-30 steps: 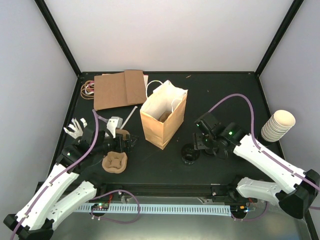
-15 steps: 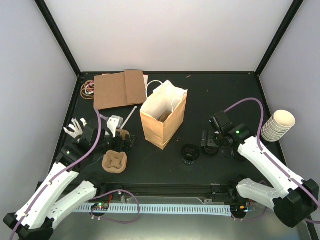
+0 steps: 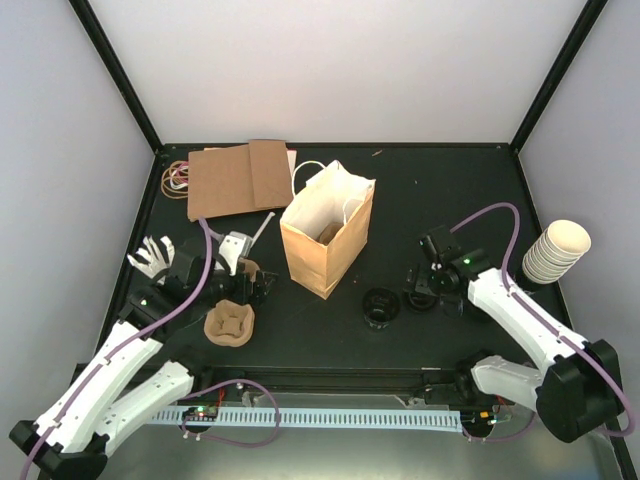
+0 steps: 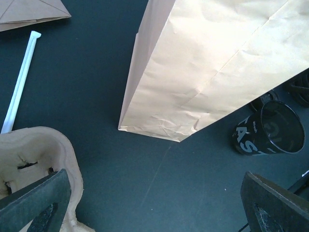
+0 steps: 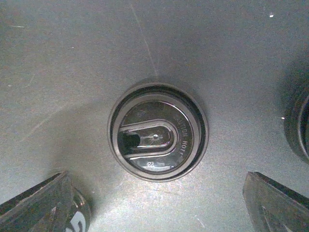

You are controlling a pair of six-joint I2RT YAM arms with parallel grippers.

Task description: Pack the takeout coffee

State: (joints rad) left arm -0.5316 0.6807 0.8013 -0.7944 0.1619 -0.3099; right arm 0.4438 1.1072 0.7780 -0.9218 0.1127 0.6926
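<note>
Right of the open paper bag (image 3: 320, 255), the right gripper (image 5: 157, 186) hangs spread wide over an upright black-lidded coffee cup (image 5: 158, 131), seemingly lined up to grasp it. Left of the bag, the left gripper (image 4: 154, 193), also wide and empty, hovers by the pulp tray (image 4: 36, 159).

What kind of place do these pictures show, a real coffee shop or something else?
Probably a robot test cell, not a shop: bare white walls enclose a black table holding a paper bag and lidded cup.

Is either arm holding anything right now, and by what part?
Nothing is held. The left gripper and the right gripper both stand open, the right above a black lid.
</note>
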